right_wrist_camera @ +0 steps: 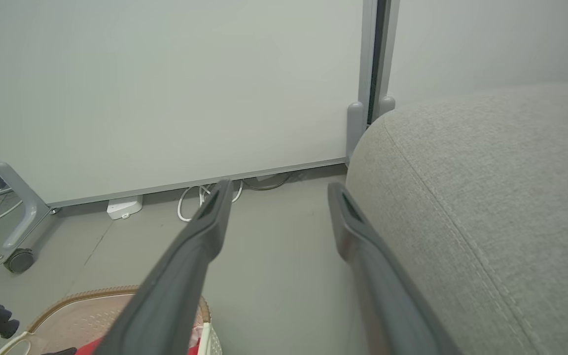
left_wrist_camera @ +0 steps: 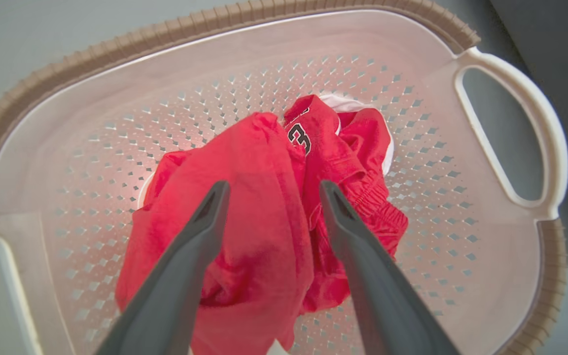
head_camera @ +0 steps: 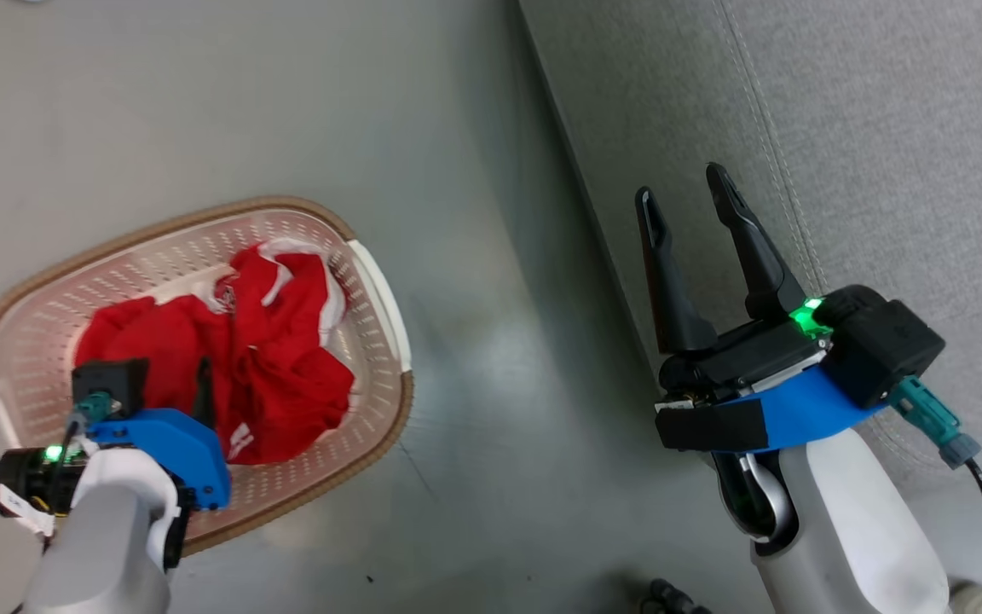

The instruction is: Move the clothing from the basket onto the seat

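Observation:
The clothing (head_camera: 235, 367) is a crumpled red heap with white trim lying in the basket (head_camera: 372, 281), a cream perforated tub with a brown rim on the floor at the left. In the left wrist view a number print (left_wrist_camera: 300, 138) shows on the clothing (left_wrist_camera: 244, 212). My left gripper (left_wrist_camera: 273, 186) points down into the basket (left_wrist_camera: 412, 148), open, its fingers spread over the heap; I cannot tell whether they touch it. My right gripper (head_camera: 680, 183) is open and empty over the front edge of the grey seat (head_camera: 883, 128).
Bare grey floor (head_camera: 491, 384) lies between basket and seat. The right wrist view shows my right gripper (right_wrist_camera: 280, 186), the seat (right_wrist_camera: 486, 197), the basket's rim (right_wrist_camera: 91, 295), a pale wall panel (right_wrist_camera: 190, 88), white cables (right_wrist_camera: 190, 202) and a caster wheel (right_wrist_camera: 17, 260).

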Controlling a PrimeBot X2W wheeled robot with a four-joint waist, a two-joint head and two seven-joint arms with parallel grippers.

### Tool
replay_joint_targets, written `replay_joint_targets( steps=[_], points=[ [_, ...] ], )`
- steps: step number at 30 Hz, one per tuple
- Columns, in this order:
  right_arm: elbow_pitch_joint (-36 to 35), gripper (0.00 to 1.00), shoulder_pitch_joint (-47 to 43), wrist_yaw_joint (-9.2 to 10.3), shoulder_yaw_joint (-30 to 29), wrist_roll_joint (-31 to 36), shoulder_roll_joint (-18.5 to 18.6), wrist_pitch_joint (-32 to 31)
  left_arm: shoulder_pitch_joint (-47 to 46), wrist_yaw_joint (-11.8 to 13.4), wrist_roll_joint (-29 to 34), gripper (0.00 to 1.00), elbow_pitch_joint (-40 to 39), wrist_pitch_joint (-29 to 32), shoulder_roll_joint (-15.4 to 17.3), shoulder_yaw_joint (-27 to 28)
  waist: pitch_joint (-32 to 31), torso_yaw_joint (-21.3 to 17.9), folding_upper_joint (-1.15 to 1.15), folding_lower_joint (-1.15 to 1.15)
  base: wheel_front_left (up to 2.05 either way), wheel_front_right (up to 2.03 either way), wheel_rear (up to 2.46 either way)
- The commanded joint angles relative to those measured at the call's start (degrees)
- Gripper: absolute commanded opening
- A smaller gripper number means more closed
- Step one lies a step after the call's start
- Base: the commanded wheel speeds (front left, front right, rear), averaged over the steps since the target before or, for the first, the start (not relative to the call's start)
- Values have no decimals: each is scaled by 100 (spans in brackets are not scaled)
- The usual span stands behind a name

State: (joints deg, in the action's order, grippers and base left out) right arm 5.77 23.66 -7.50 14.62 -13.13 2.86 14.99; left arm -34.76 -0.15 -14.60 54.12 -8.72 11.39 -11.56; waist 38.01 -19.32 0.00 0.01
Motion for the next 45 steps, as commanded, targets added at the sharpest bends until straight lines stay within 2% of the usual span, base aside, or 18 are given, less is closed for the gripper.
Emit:
replay_joint_targets(
  steps=[1, 11, 12, 13, 14, 24, 32, 37, 45],
  points=[
    [-83, 100, 166, 3, 32, -93, 4, 20, -151, 45, -19, 100, 117, -24, 114, 30, 321, -284, 0, -1, 0, 0, 0],
    [-235, 100, 231, 3, 136, -407, 5, 15, -470, 416, -156, 100, 809, 224, 360, 200, 645, -489, 0, -1, 0, 0, 0],
    [-245, 100, 234, 2, 142, -429, 5, 16, -489, 405, -177, 91, 870, 264, 366, 215, 657, -498, 0, -1, 0, 0, 0],
    [-249, 100, 232, 3, 144, -436, 5, 16, -515, 391, -190, 30, 909, 266, 366, 220, 666, -501, 0, -1, 0, 0, 0],
    [-253, 100, 229, 3, 146, -448, 5, 15, -541, 380, -191, 0, 935, 250, 371, 213, 675, -503, 0, -1, 0, 0, 0],
    [-222, 100, 224, 3, 115, -421, 5, 16, -636, 324, -218, 0, 1216, 156, 263, 83, 642, -486, 0, -1, 0, 0, 0],
    [-155, 100, 243, 3, 104, -353, 5, 17, -730, 256, -262, 0, 1370, 109, 104, 3, 519, -321, 0, -1, 0, 0, 0],
    [-34, 100, 176, 2, 87, -246, 8, 16, -777, 119, -223, 0, 1451, -44, -76, -134, 99, -82, 0, -1, 0, 0, 0],
    [284, 100, -118, 3, 153, -11, 9, 16, -707, -227, -18, 0, 1626, -208, -409, -563, -1075, 321, 0, -1, 0, 0, 0]
  ],
)
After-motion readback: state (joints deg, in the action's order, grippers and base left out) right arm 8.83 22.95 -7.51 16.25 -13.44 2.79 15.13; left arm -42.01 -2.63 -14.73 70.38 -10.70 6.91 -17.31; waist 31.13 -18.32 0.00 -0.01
